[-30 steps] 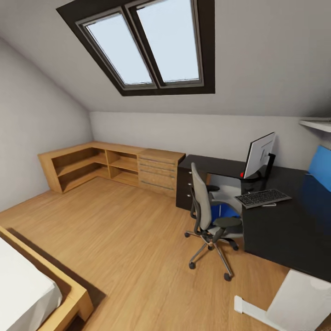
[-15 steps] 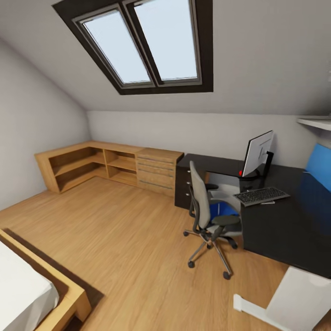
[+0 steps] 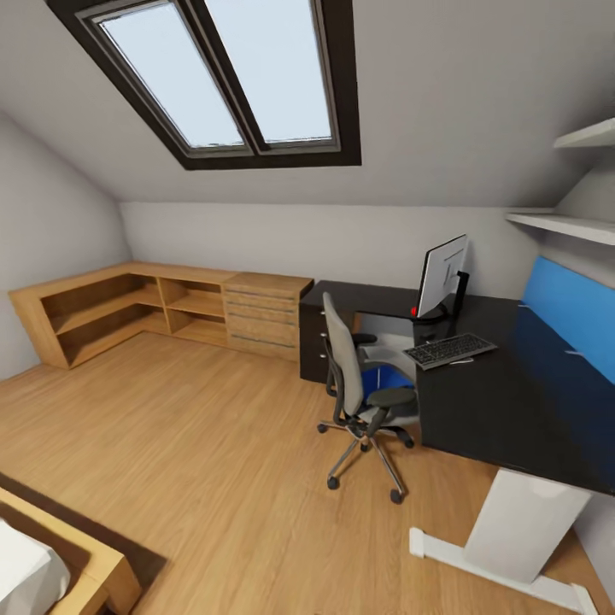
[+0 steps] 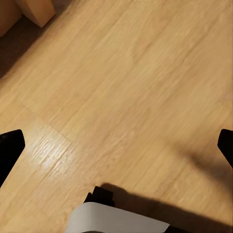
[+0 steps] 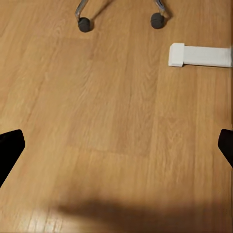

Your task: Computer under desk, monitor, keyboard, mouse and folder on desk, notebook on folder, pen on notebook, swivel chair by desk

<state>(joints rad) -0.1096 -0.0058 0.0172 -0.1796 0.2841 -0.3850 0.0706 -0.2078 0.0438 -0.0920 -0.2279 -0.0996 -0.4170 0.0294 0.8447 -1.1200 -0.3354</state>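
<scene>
The black L-shaped desk [image 3: 504,401] fills the right of the head view. On it the monitor [image 3: 442,278] stands behind the keyboard [image 3: 451,349], with the thin white pen [image 3: 462,360] beside the keyboard. The grey swivel chair [image 3: 346,376] faces the desk with the blue folder [image 3: 386,378] on its seat. Behind the chair, under the desktop, is the light grey computer [image 3: 386,329]. The mouse and notebook are out of view. My left gripper [image 4: 118,144] and right gripper [image 5: 118,141] both hang open over bare wood floor, holding nothing.
A wooden corner shelf unit with drawers [image 3: 171,307] lines the far wall. A bed frame corner [image 3: 81,568] sits at the lower left. The desk's white foot [image 5: 199,55] and chair casters [image 5: 84,23] lie ahead of the right gripper. Wall shelves [image 3: 564,224] hang above the desk.
The head view has swung to the right, so the room has slid left in the picture and wall shelves have come in. Nothing in the room has moved.
</scene>
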